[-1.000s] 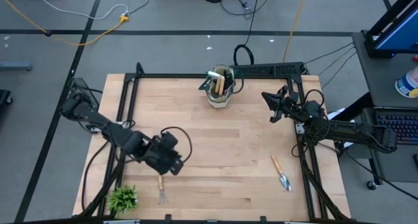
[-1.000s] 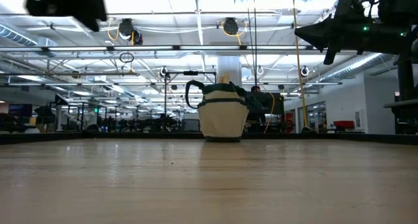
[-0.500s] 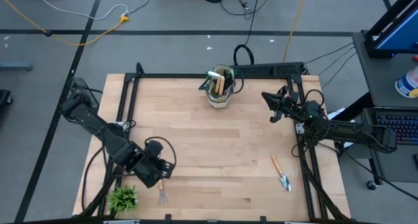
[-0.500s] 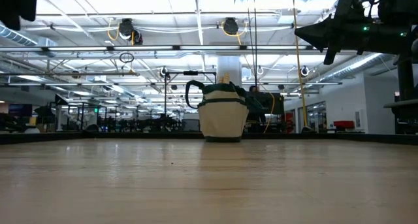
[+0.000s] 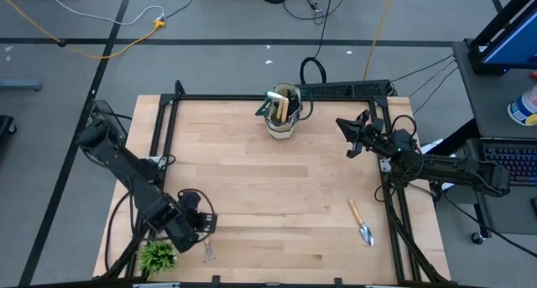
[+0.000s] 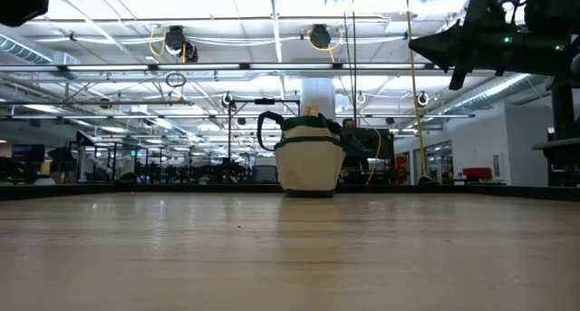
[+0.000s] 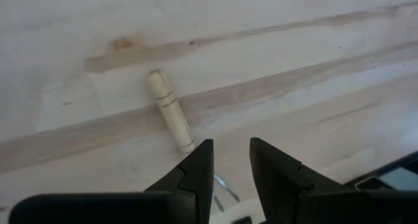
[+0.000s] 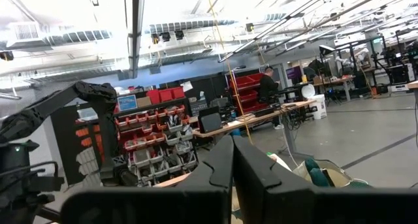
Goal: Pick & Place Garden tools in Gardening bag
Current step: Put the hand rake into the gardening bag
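I have the left end effector [image 5: 200, 229] low over the near left part of the table [image 5: 252, 179], right above the small rake [image 5: 207, 251]. In the left wrist view its fingers [image 7: 196, 168] stand a little apart with nothing between them. The rake's wooden handle [image 7: 169, 110] lies flat on the boards just ahead of the fingertips, and a bit of its metal shank shows in the gap below them. From above I can only make out the tines, since the arm covers the handle. I see no contact with the rake, though the overhead angle is too crowded for me to be certain.

The spiky plant [image 5: 157, 256] sits at the near left corner, just beside the rake and the left arm.

The right end effector [image 5: 346, 130] hangs clenched and empty above the far right edge of the table. In the right wrist view its fingers [image 8: 222, 165] meet with no gap and point out into the room.

The bag [image 5: 284, 112] stands upright at the far middle of the table, with tools already poking out of its top. In the low view the bag [image 6: 309, 164] shows its dark handle looped out at the left side.

A trowel [image 5: 362, 223] lies flat on the near right part of the table, well apart from both arms, blade toward the near edge.
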Available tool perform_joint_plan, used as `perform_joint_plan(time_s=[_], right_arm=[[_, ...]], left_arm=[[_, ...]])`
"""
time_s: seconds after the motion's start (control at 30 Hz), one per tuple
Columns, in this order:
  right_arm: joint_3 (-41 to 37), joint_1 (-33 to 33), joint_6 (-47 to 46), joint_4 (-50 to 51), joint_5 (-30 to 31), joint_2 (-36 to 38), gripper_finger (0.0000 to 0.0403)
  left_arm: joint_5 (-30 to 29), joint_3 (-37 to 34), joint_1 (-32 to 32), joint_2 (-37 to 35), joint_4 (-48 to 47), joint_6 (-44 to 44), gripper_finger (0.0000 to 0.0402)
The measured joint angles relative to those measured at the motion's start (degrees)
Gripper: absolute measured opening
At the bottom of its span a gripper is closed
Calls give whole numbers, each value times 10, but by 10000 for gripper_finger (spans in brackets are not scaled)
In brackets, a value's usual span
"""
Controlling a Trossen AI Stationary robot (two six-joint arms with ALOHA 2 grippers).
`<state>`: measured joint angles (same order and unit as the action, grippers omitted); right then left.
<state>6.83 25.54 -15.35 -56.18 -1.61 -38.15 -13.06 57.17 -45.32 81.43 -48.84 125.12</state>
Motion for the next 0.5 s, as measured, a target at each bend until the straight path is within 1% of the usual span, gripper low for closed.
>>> perform_joint_plan(time_s=[0.23, 0.5], right_arm=[[0, 0, 0, 0, 0, 0, 0], [0, 0, 0, 0, 0, 0, 0]], left_arm=[[1, -48, -16, 0, 46, 46, 104], [1, -63, -17, 0, 60, 60, 104]])
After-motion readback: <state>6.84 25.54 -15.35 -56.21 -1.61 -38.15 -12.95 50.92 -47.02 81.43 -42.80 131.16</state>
